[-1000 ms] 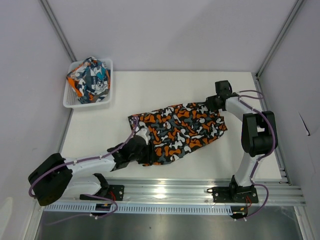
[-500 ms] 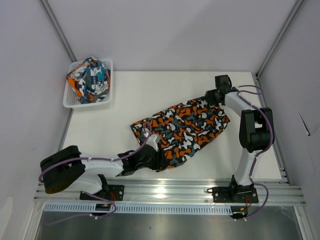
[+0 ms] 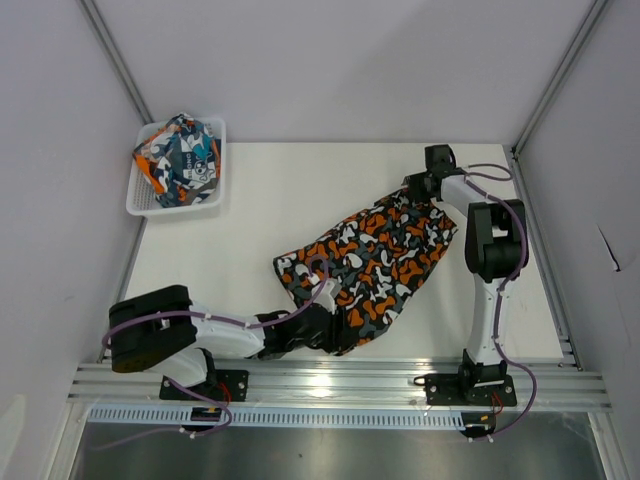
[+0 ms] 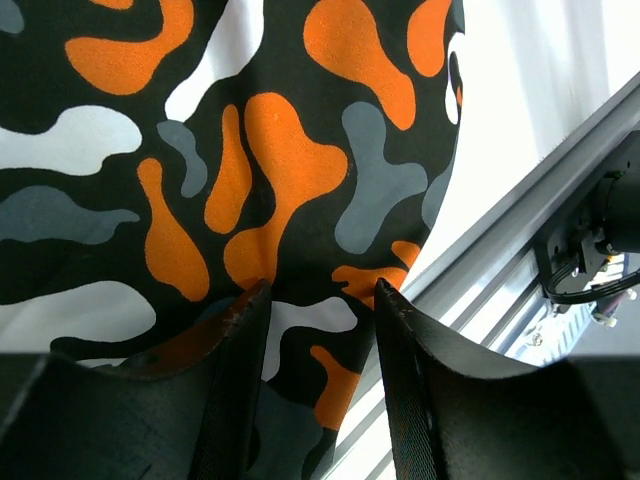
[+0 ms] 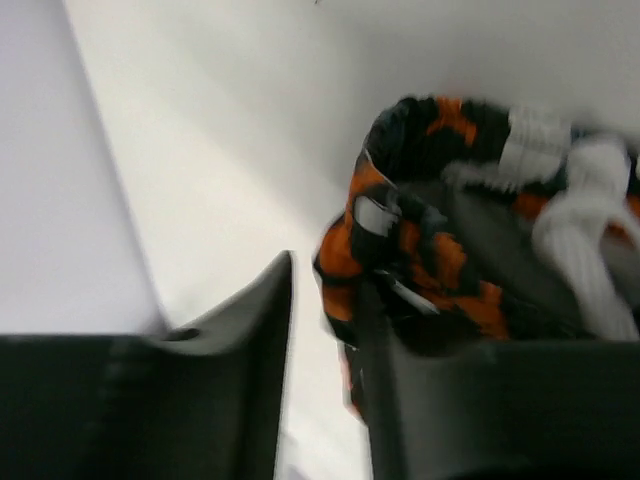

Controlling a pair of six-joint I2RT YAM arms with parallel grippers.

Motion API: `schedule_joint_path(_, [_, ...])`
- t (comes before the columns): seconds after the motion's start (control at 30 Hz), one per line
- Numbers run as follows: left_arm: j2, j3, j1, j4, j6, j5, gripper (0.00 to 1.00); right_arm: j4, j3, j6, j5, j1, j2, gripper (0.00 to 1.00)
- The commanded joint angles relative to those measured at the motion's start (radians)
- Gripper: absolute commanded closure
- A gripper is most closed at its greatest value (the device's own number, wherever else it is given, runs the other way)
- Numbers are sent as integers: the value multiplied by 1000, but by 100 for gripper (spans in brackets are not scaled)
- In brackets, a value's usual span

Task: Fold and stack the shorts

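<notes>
The orange-black-grey-white camouflage shorts lie spread slantwise on the white table, from the back right down toward the front rail. My left gripper is at their near lower corner. In the left wrist view its fingers straddle the printed cloth, and the left gripper is part open over it. My right gripper is at the far upper corner. In the right wrist view the right gripper stands open over bare table, with the bunched waistband just beside one finger. The teal-blue graphic shorts sit folded in the basket.
A white mesh basket stands at the back left corner. An aluminium rail runs along the table's near edge, close under the left gripper, and shows in the left wrist view as the rail. Frame posts rise at both back corners.
My left gripper has dragged the near corner of the camouflage shorts right and toward the rail, turning the cloth more slantwise. The right gripper has moved back and let go of the waistband.
</notes>
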Motion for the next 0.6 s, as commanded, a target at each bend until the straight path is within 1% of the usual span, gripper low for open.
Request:
schedule_joint_path(0.0, [46,-27,-30,-197,-14,6,50,65,64,-45,-9,-22,41,61])
schedule_joint_path(0.03, [43,-27,-31,-202,-14,4,50,68,64,-55,-9,-26,39,53])
schedule_joint_path(0.1, [36,-24,-32,-211,-13,-2,50,64,61,-75,-9,-41,30,43])
schedule_joint_path(0.2, [18,-16,-32,-243,-11,-16,49,90,35,-138,-68,-72,1,43])
schedule_joint_path(0.23, [12,-10,-32,-262,-10,-19,49,126,14,-185,-114,-82,-8,43])
schedule_joint_path(0.3, [-5,7,-31,-285,-1,-28,48,192,-6,-230,-175,-113,-37,42])
schedule_joint_path(0.37, [-22,30,-27,-326,16,-36,48,232,-16,-297,-284,-121,-50,41])
schedule_joint_path(0.4, [-29,33,-21,-337,22,-34,48,246,-13,-317,-321,-153,-51,40])
schedule_joint_path(0.47, [-48,36,9,-355,44,-20,48,239,-5,-360,-417,-184,-65,39])
schedule_joint_path(0.57, [-86,29,75,-355,82,18,48,211,-35,-481,-469,-213,-109,38])
